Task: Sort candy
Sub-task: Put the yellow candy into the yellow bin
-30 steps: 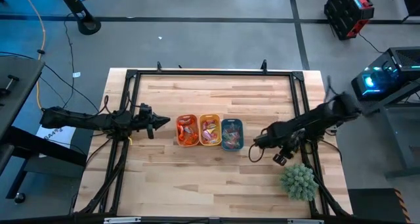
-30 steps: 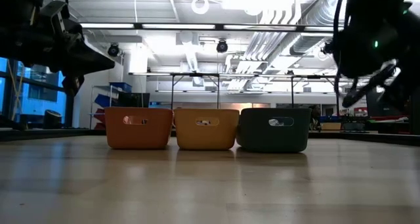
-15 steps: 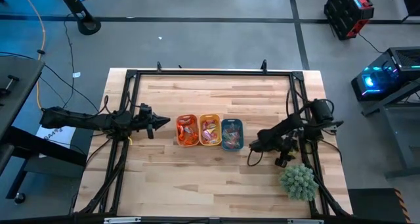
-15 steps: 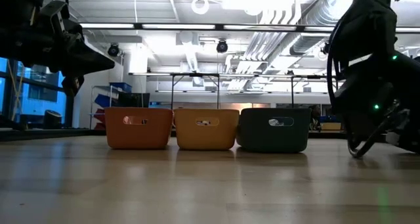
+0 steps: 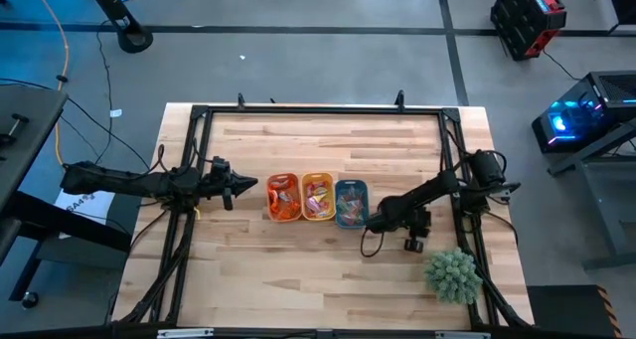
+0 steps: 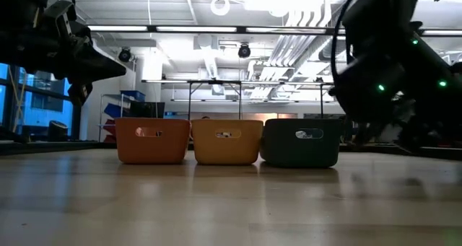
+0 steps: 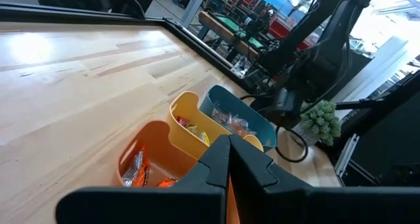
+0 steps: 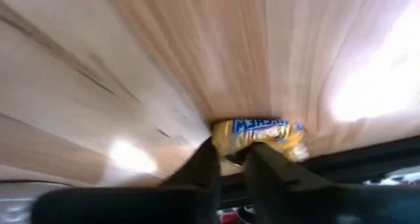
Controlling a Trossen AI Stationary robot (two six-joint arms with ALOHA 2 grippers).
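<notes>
While the desk [image 5: 298,269] is seen from the high view, three trays are noted side by side at its middle: an orange tray [image 5: 283,197], a yellow tray [image 5: 318,197] and a teal tray [image 5: 351,202], each filled with candy [image 5: 317,198]. The left gripper [image 5: 256,187] is held just beside the orange tray, its fingers drawn together to a point with nothing between them. The right gripper [image 5: 371,220] is found close beside the teal tray's outer corner, and a spiky green plant ball [image 5: 453,274] sits near the desk's right edge. From the low view, the three trays are seen in a row, touching or nearly so, with the left arm dark at one side and the right arm [image 6: 382,66] blurred at the other. In the left wrist view, the left gripper's fingers [image 7: 226,161] are seen pressed together above the orange and yellow trays, wrapped sweets showing inside. In the right wrist view, a yellow-wrapped candy [image 8: 262,137] with blue lettering is seen lying at the right gripper's closing fingertips [image 8: 203,159], on bare wood.
</notes>
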